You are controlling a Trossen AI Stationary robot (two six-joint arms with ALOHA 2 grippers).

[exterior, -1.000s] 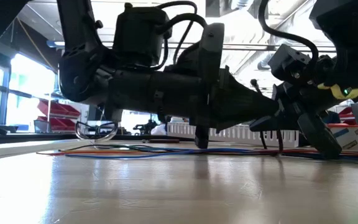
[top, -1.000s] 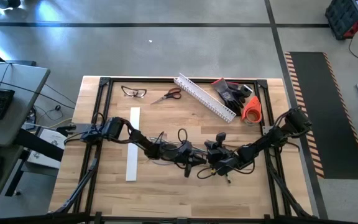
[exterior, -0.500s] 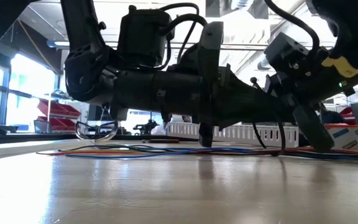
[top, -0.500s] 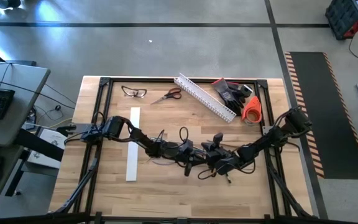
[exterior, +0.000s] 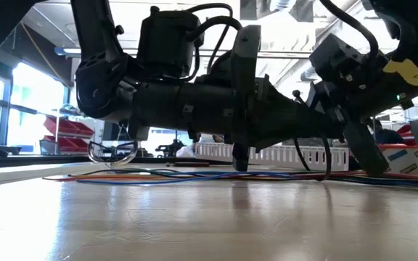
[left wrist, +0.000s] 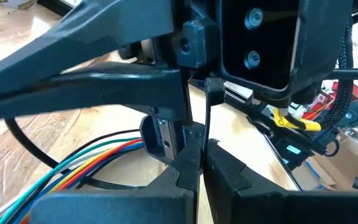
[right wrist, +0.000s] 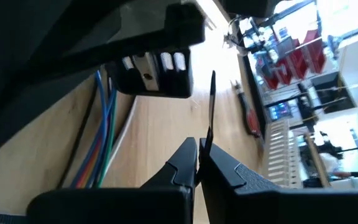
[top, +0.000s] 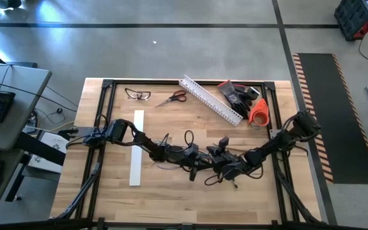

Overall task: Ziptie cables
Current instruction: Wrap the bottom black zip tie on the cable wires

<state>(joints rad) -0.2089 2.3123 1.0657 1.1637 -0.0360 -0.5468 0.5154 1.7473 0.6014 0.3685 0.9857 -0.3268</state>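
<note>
I've got both arms down low and nose to nose in the middle of the desk (top: 107,191), right over the cables (left wrist: 86,163), which lie fanned along the wood in green, red, orange, blue and white. My left pincer (left wrist: 199,163) is pinched tight on a thin dark ziptie (left wrist: 207,124) that stands up from between its tips, and in the same view a dark strap curves under the wire bundle, so I judge the tie is already looped round the wires. My right pincer (right wrist: 199,152) is clamped as well, with a thin dark strip poking straight out past its tips; I take that for the other end of the same ziptie, though I can't confirm it from here. From above, the left pincer (top: 193,165) and the right pincer (top: 217,167) sit just beside each other, with the cables (top: 165,167) trailing back toward the left arm. So I read this as the threading or cinching step: loop made, not yet drawn snug, as far as I can tell. Next I need the two ends held steady against each other, the tail fed through the head, then a slow pull along the strap while the other side braces. The risk is the stiff strip slipping from such a narrow pinch, or the limp wires spilling out of the loop before it tightens.
</note>
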